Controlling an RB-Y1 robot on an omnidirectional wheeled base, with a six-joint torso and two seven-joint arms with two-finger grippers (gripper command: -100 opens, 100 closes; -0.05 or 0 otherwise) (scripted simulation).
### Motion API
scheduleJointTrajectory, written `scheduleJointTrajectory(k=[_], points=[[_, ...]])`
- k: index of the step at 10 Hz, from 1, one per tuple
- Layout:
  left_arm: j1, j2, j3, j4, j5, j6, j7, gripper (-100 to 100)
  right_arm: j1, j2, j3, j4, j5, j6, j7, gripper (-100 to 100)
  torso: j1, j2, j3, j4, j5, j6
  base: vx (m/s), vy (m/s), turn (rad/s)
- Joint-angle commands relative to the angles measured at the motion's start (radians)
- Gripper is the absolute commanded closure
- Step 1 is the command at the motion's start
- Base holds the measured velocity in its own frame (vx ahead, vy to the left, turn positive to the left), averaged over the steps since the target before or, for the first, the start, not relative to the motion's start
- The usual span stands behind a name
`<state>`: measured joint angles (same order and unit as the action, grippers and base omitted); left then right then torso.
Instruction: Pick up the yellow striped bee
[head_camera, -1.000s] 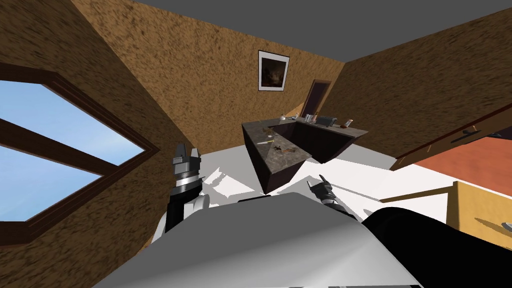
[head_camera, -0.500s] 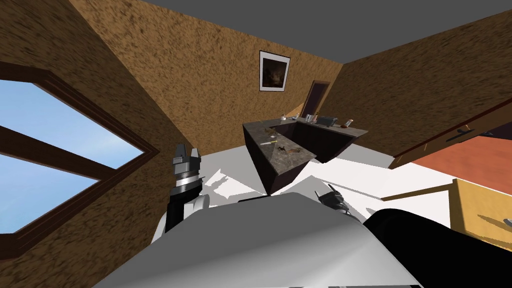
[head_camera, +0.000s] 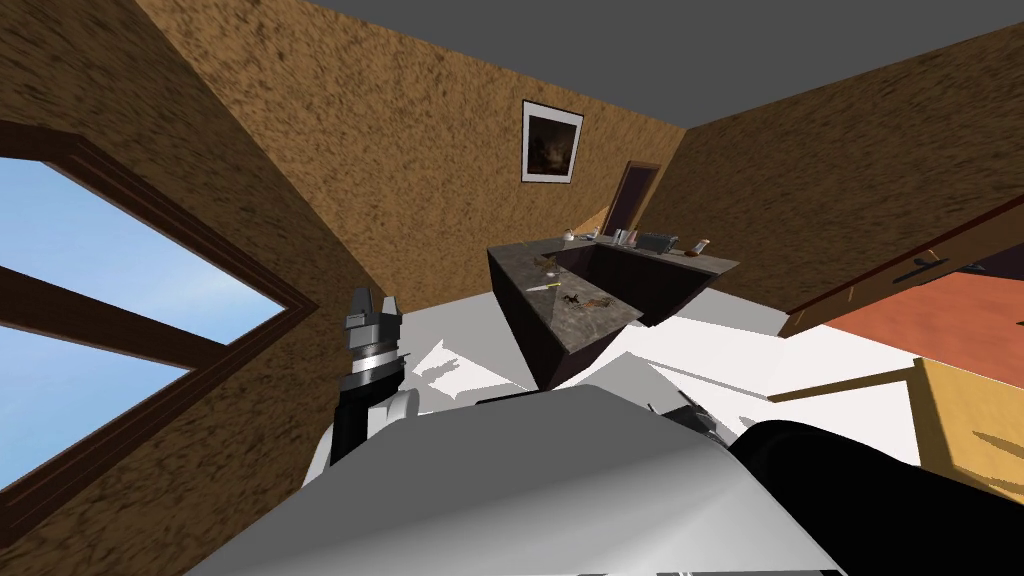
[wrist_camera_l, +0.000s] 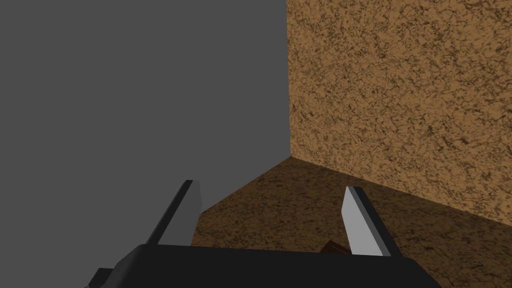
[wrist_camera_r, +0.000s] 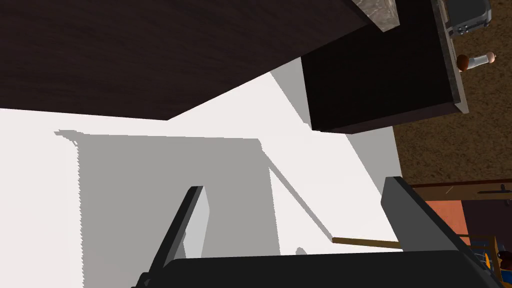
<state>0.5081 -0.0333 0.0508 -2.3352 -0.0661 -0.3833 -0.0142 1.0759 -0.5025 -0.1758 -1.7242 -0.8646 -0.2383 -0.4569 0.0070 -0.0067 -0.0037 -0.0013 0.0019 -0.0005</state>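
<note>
approach phase, nothing gripped yet. the counter (head_camera: 540, 340) stands well apart ahead, with small things scattered on its marbled top. the bee (head_camera: 573, 298), at a guess, is the small dark speck towards its near end, too small to be sure. left gripper (head_camera: 372, 303) is raised beside the wall (head_camera: 300, 200), fingers wide and empty. right gripper (wrist_camera_r: 295, 186) is low over the white floor (head_camera: 720, 345), fingers wide too. next up: roll closer and mind that jutting near corner. there is open floor between.

The dark counter (head_camera: 590, 320) has a mottled top. A knife lies on its near arm. A toaster (head_camera: 655, 241) stands at the far edge.
</note>
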Motion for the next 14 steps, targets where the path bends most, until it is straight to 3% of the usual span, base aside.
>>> scheduleJointTrajectory(k=[1,2,3,5,6,8,9,11,12,14], points=[[0.000,0.000,0.000,0.000,0.000,0.000,0.000,0,0.010,-0.011,-0.014,0.011,-0.050,0.037,-0.006,-100,0.000,0.000,0.000,0.000,0.000,0.000,0.090,0.119,-0.038],[0.000,0.000,0.000,0.000,0.000,0.000,0.000,0,0.010,-0.011,-0.014,0.011,-0.064,0.037,-0.006,-100,0.000,-0.001,-0.001,0.000,0.000,0.000,0.047,0.046,-0.001],[0.000,0.000,0.000,0.000,0.000,0.000,0.000,0,0.045,-0.046,-0.026,0.050,-0.102,0.076,-0.027,-100,-0.004,0.001,0.000,0.000,0.000,-0.001,0.094,0.104,-0.016],[0.000,0.000,0.000,0.000,0.000,0.000,0.000,0,0.045,-0.046,-0.026,0.050,-0.146,0.080,-0.027,-100,0.000,-0.002,-0.001,0.000,0.000,-0.001,0.081,0.086,-0.020],[0.000,0.000,0.000,0.000,0.000,0.000,0.000,0,0.079,-0.082,-0.037,0.084,-0.182,0.126,-0.048,-100,-0.004,0.000,0.000,0.000,0.000,-0.001,0.105,0.107,-0.014],[0.000,0.000,0.000,0.000,0.000,0.000,0.000,0,0.079,-0.082,-0.037,0.088,-0.228,0.126,-0.048,-100,-0.002,-0.003,-0.002,-0.001,0.000,-0.001,0.091,0.079,-0.014],[0.000,0.000,0.000,0.000,0.000,0.000,0.000,0,0.112,-0.118,-0.048,0.126,-0.261,0.166,-0.068,-100,-0.004,-0.001,-0.001,0.000,0.000,-0.001,0.118,0.096,-0.010],[0.000,0.000,0.000,0.000,0.000,0.000,0.000,0,0.112,-0.118,-0.048,0.126,-0.311,0.172,-0.068,-100,-0.001,-0.003,-0.002,-0.001,0.000,-0.001,0.081,0.079,-0.014],[0.000,0.000,0.000,0.000,0.000,0.000,0.000,0,0.143,-0.154,-0.058,0.163,-0.345,0.220,-0.088,-100,-0.004,0.000,0.000,0.000,-0.001,-0.001,0.110,0.081,0.000],[0.000,0.000,0.000,0.000,0.000,0.000,0.000,0,0.143,-0.154,-0.058,0.163,-0.394,0.221,-0.088,-100,-0.002,-0.003,-0.002,-0.001,0.000,-0.001,0.096,0.071,-0.010]])
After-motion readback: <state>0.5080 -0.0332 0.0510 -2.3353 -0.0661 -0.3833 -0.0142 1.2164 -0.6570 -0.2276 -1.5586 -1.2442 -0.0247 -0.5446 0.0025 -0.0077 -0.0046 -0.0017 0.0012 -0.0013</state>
